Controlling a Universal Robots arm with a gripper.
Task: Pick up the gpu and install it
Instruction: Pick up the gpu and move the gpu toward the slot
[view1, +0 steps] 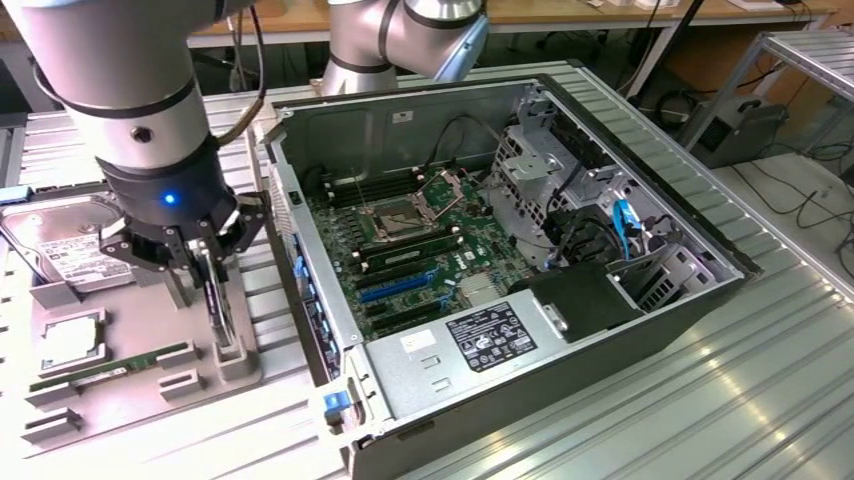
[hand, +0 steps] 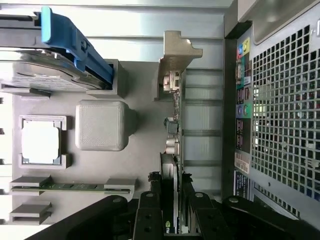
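The gpu (view1: 224, 322) stands on edge in a slot of the grey parts tray (view1: 140, 405), just off the open computer case (view1: 641, 330) on the exterior view's left. My gripper (view1: 203, 300) reaches straight down over it, one finger on each side of the card, shut on it. In the wrist view the gpu (hand: 174, 117) runs edge-on away from my gripper (hand: 172, 202), with its far end at a grey support block (hand: 177, 50). The card still sits in its holder.
On the tray lie a hard drive (view1: 60, 250), a CPU (view1: 67, 345) and a green RAM stick (view1: 114, 365). The case lies on its side with the motherboard (view1: 414, 255) and its blue slots (view1: 394, 288) exposed. The perforated rear panel (hand: 285, 115) is close beside the card.
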